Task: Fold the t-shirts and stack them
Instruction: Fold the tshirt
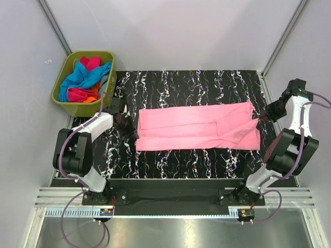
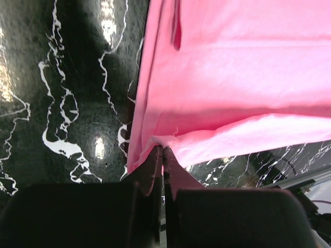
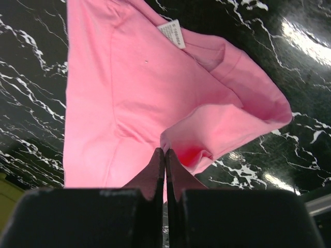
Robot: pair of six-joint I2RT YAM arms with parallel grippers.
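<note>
A light pink t-shirt (image 1: 196, 126) lies stretched into a long band across the black marbled table (image 1: 176, 82). My left gripper (image 1: 132, 133) is shut on its left edge; the wrist view shows the pink cloth (image 2: 232, 77) pinched between the closed fingertips of my left gripper (image 2: 163, 149). At the shirt's right end my right gripper (image 1: 258, 119) is shut on the cloth, and the right wrist view shows my right gripper (image 3: 165, 151) nipping a fold of the shirt (image 3: 139, 88) near the collar with its white label (image 3: 171, 34). More t-shirts (image 1: 83, 82), blue, magenta and orange, are heaped in the bin.
An olive-green bin (image 1: 61, 98) stands at the back left off the table's corner. White enclosure walls close in on both sides and the back. Bare table (image 1: 181, 163) shows in front of the shirt, toward the arm bases.
</note>
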